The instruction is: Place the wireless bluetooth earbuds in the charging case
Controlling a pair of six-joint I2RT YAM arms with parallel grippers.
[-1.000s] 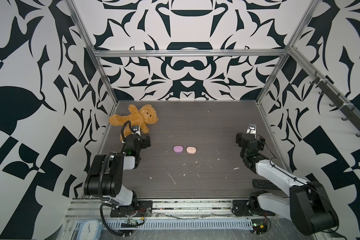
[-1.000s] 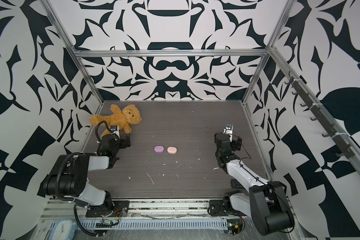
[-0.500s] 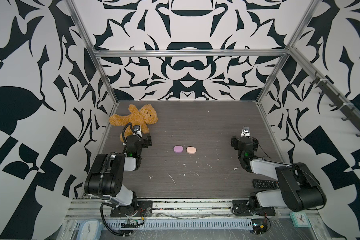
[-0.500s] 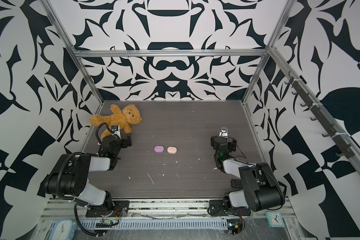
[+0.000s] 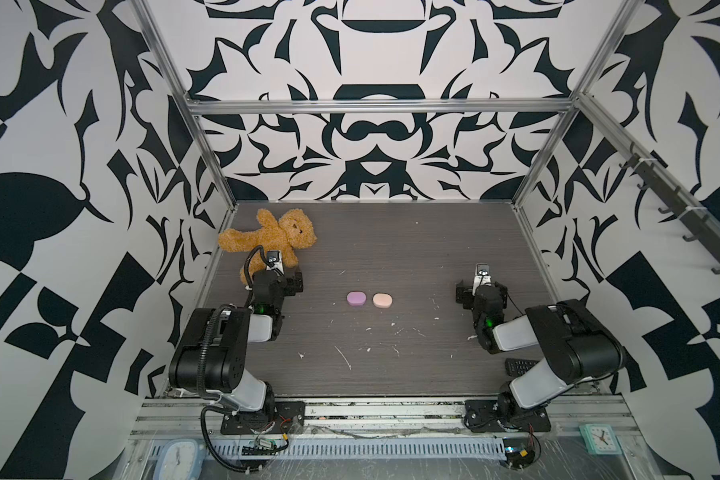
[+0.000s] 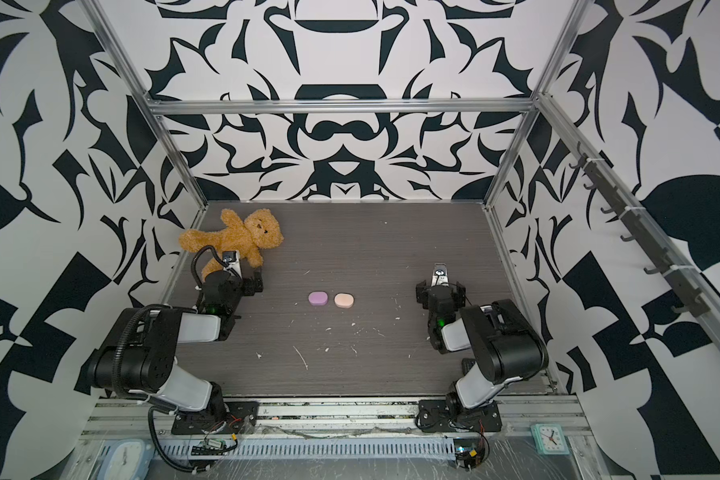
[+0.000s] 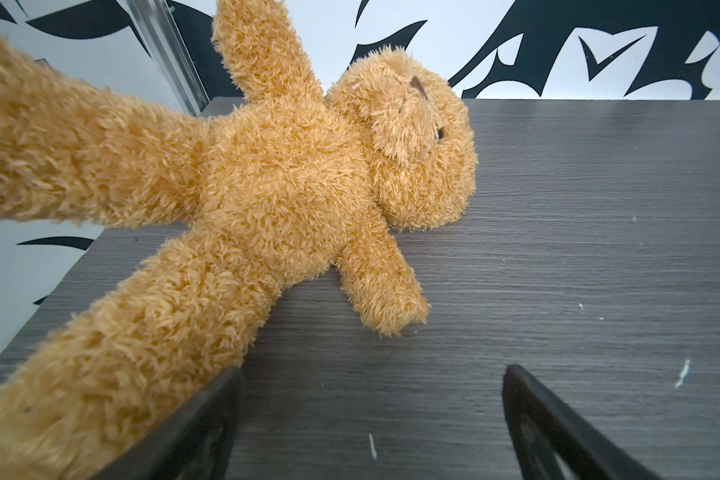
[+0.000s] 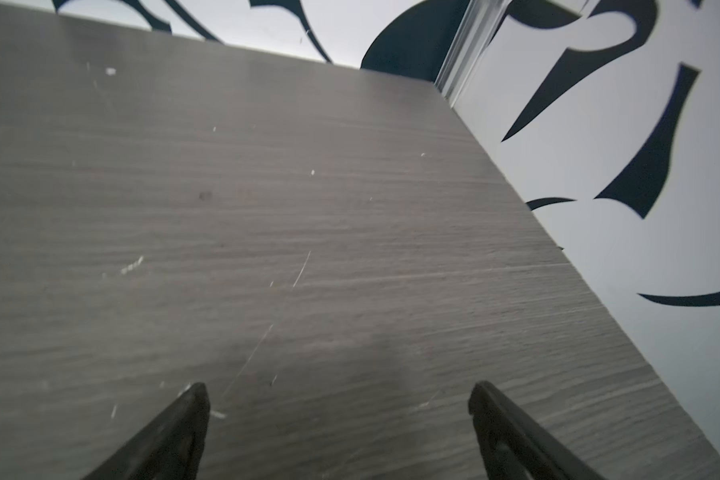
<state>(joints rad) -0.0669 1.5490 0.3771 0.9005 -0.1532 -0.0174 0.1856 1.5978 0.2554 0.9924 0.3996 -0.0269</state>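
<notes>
At left edge, teddy (image 5: 275,239), lilac case (image 5: 356,298) central

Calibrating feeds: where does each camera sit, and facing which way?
Top views: overhead at front, looking down on table, lilac case, peach case, left arm, right arm.
Left wrist: low, faces teddy bear; open left gripper shows.
Right wrist: low, faces table, side wall; open right gripper shows.
Shared: teddy bear, top views and left wrist.

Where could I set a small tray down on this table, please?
The widest bare stretch is the back of the table, from the teddy bear across to the right side. The front centre, nearer than the lilac case and peach case, holds only white scraps. It is crowded at the left gripper, close by the bear.
</notes>
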